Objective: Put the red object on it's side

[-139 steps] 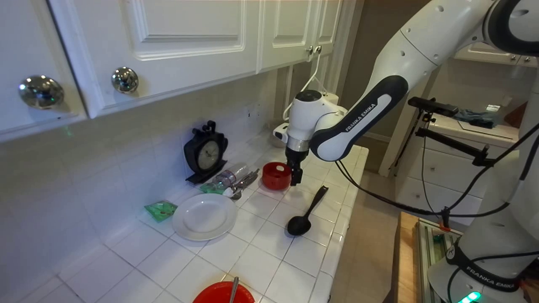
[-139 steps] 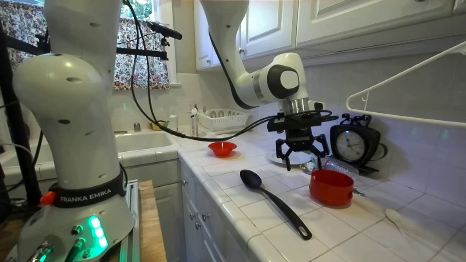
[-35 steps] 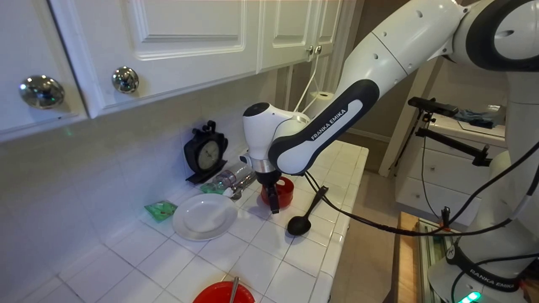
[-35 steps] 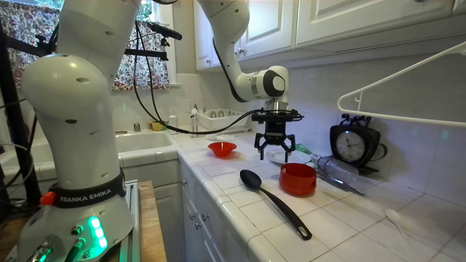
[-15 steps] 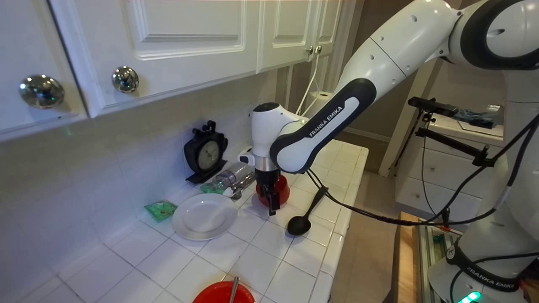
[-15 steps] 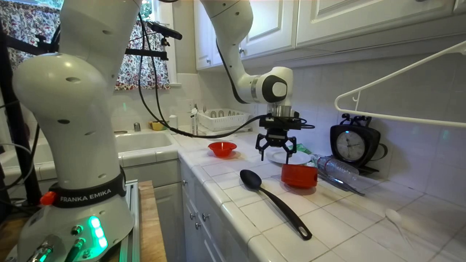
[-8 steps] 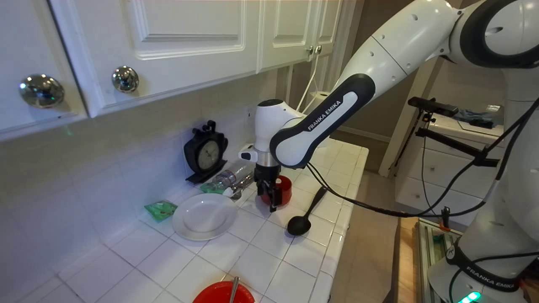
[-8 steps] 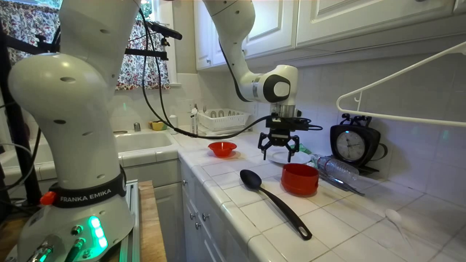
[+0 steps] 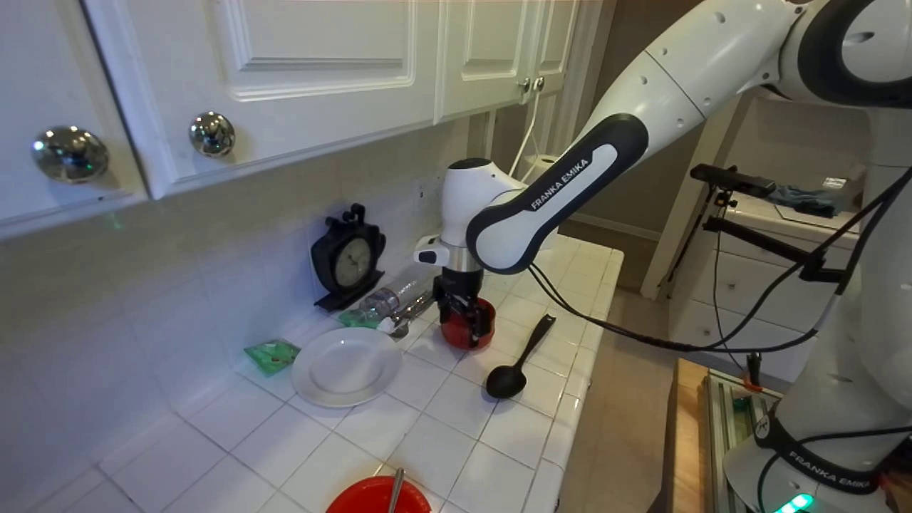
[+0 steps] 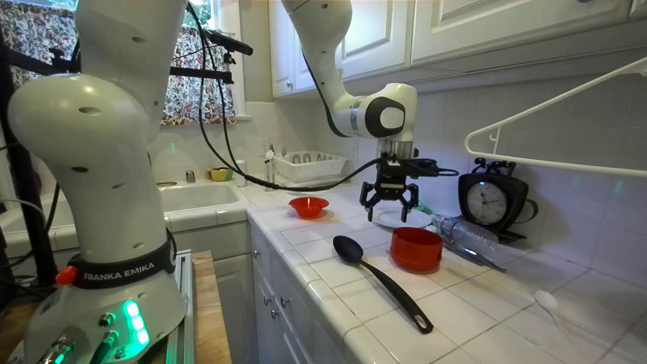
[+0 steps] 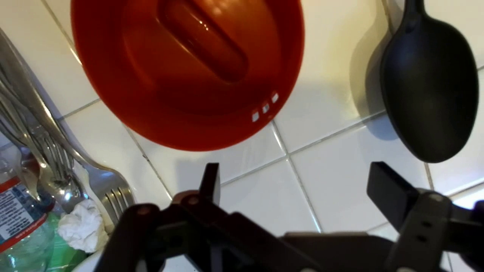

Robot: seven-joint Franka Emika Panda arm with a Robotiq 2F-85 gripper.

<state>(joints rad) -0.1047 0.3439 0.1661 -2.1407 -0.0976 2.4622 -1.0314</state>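
Shiny red cup [image 10: 416, 250] upright on the white tiled counter [image 10: 455, 311], near a black ladle [image 11: 431, 90]
Gripper [image 10: 387, 217] spread wide, holding nothing; the wrist view alone shows an oblong shape on the cup's floor, raised or sunken unclear, but crops the rim; in an exterior view the fingers [image 9: 476, 328] cover part of it

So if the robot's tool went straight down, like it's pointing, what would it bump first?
Probably the tiles: in the wrist view, the tool hangs open over them. The cup looks off that line, but depth is unclear, so the tool might brush it.
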